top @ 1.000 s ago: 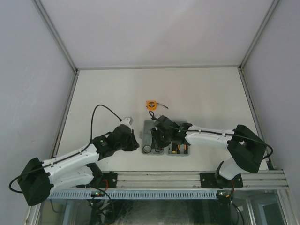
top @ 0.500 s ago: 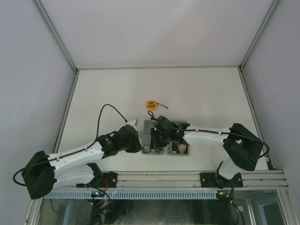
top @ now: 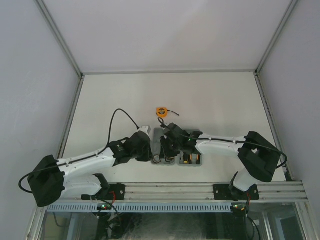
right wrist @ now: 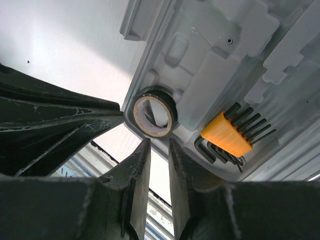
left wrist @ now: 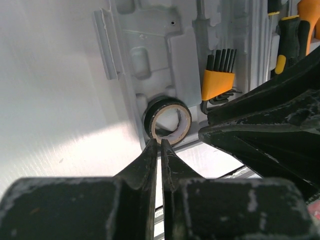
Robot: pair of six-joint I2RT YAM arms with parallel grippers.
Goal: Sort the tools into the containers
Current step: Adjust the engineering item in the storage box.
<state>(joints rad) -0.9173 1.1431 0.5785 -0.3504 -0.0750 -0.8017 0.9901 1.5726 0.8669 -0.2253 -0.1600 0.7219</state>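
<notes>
The grey tool case point(top: 158, 136) lies open at the table's near middle. A black ring point(top: 157, 159) sits in its near-left corner recess; it also shows in the left wrist view point(left wrist: 151, 116) and right wrist view point(right wrist: 139, 121). An orange hex-key set point(left wrist: 218, 82) lies beside it, and a black-and-yellow screwdriver point(left wrist: 285, 42) lies further right. The round orange tape measure point(top: 161, 111) lies on the table beyond the case. My left gripper point(left wrist: 160, 142) is shut and empty, its tips at the ring's near rim. My right gripper point(right wrist: 159, 142) is slightly open and empty, just short of the ring.
Both grippers crowd the case's near-left corner point(right wrist: 200, 55), with the left fingers point(right wrist: 60, 125) close beside the right ones. The aluminium rail point(top: 175, 190) runs along the near table edge. White walls enclose the table on three sides.
My left arm has swung right, bringing its gripper up to the case's near-left corner. My right gripper has shifted slightly left toward the ring.
</notes>
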